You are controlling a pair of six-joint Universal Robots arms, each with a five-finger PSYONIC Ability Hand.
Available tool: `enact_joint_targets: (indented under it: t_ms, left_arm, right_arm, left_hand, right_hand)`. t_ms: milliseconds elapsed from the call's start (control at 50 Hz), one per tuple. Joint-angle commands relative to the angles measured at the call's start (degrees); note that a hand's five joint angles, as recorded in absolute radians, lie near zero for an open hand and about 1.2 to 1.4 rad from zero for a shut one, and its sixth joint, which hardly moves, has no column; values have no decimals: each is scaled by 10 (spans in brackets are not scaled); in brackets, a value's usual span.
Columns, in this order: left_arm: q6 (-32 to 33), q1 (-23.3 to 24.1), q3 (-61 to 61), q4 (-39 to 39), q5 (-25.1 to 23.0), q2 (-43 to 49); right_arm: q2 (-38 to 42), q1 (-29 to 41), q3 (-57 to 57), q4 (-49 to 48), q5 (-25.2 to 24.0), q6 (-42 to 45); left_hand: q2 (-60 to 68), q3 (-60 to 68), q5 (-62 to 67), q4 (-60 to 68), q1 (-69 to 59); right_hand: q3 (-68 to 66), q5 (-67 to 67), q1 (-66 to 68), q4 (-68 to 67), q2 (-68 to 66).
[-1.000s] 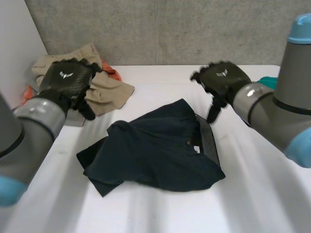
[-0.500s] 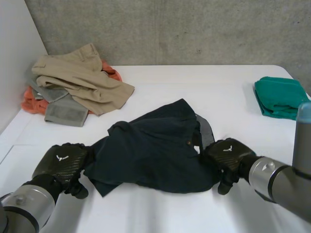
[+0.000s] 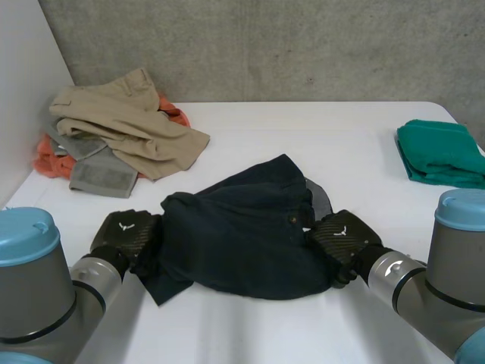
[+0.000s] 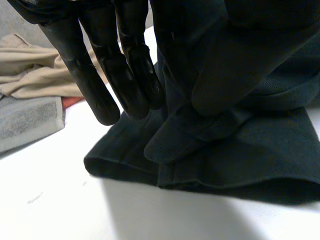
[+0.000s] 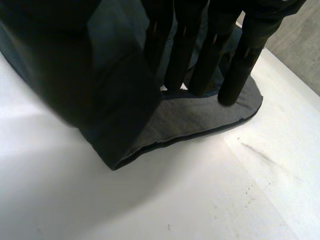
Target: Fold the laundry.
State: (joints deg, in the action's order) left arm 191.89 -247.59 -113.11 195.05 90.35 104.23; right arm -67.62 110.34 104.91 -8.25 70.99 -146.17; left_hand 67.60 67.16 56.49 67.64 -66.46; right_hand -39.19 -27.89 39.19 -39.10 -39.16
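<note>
White table (concrete wall behind); left robot hand and right robot hand, straight-fingered, flank dark garment.

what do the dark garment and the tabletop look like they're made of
Dark garment: likely woven cotton, matte navy, with soft folds, stitched hems and a grey inner facing. Tabletop: hard smooth white surface, perhaps laminate or painted board; faint sheen and small scuffs.

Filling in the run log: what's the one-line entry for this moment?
left hand: open, at dark garment left edge | right hand: open, at its right edge | garment: crumpled on table
</note>
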Motion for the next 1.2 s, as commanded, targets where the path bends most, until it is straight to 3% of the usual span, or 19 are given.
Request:
enact_joint_targets:
  t_ms: [20,100,180,220,340,440,620,740,860,980,1040,1140,1200]
  left_arm:
    - [1,2,24,2,0,-10]
    - [2,1,55,-18,1,-62]
    - [1,-1,102,-65,0,-129]
    - [2,-1,130,-89,-3,-154]
    - [2,-3,262,-200,-41,-216]
    - [2,-5,357,-268,-83,-213]
    - [20,-7,390,-267,-85,-91]
    - [74,-6,438,-220,-79,31]
    - [132,1,571,-80,-45,130]
    - [145,2,668,138,-32,146]
    - [144,7,682,199,-22,139]
    - [142,24,671,205,-6,130]
    - [141,25,640,186,-5,129]
  right_arm:
    - [9,1,-6,-26,-2,-1]
    - [0,-2,-22,-26,0,-2]
    - [-76,-6,-57,0,11,-4]
    - [-148,-6,-94,54,25,-3]
    - [-239,-38,-276,246,38,-4]
    - [-242,-79,-370,329,35,-1]
    - [-159,-65,-401,328,46,0]
    - [-47,-51,-421,308,68,7]
    - [20,-40,-476,192,133,-6]
    - [27,-23,-512,-98,174,-68]
    - [20,-20,-514,-210,181,-83]
    - [26,-13,-535,-200,179,-87]
    - [35,-7,-531,-147,178,-92]
  left_hand:
    - [124,128,135,124,-135]
    - [124,128,135,124,-135]
    - [124,128,135,124,-135]
    - [124,128,135,124,-135]
    - [124,128,135,124,-135]
    - [124,128,135,124,-135]
    - [124,128,135,124,-135]
    - [124,128,135,124,-135]
    - [124,128,135,124,-135]
    - [124,128,135,124,-135]
    - [124,128,135,124,-135]
    - [124,128,135,124,-135]
    - [124,128,135,124,-135]
  right_hand:
    - [-408,-421,408,-409,-408]
    - [-408,-421,408,-409,-408]
    - [-408,-421,408,-409,-408]
    - [-408,-421,408,-409,-408]
    - [-408,-421,408,-409,-408]
    - [-408,-421,408,-409,-408]
    - [-408,-421,408,-409,-408]
    - [-408,-421,408,-409,-408]
    - [-408,-421,408,-409,-408]
    - [-408,-421,408,-409,-408]
    - [-408,-421,408,-409,-408]
    - [-408,-421,408,-409,-408]
    - [-408,-421,408,-409,-408]
